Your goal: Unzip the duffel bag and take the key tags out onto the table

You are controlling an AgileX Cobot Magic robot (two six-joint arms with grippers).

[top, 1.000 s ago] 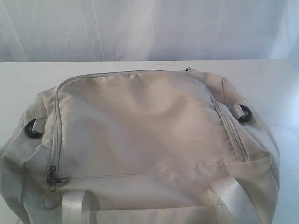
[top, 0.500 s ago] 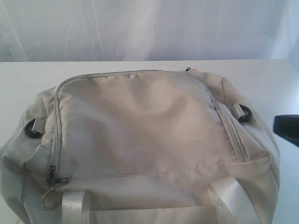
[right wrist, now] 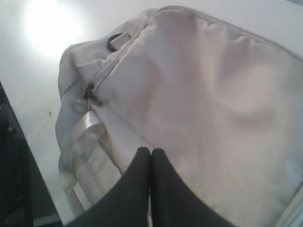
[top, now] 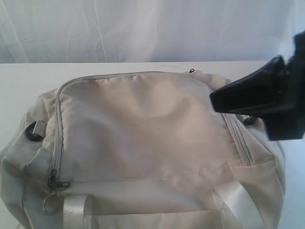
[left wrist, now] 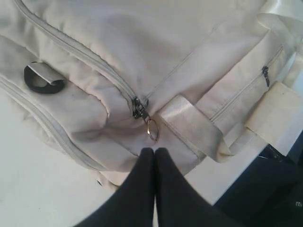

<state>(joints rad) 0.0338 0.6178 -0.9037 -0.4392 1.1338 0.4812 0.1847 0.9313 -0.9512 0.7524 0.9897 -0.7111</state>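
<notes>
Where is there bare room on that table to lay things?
Bare table runs behind the duffel bag, to the curtain, and widens past its left end. Crowded: the bag fills the middle and near side; the right gripper hangs over its right end.

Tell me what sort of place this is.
Probably a robot lab or test booth rather than a home. A plain white table stands against a white curtain. A duffel bag lies on it, and the black right gripper hangs above the bag.
</notes>
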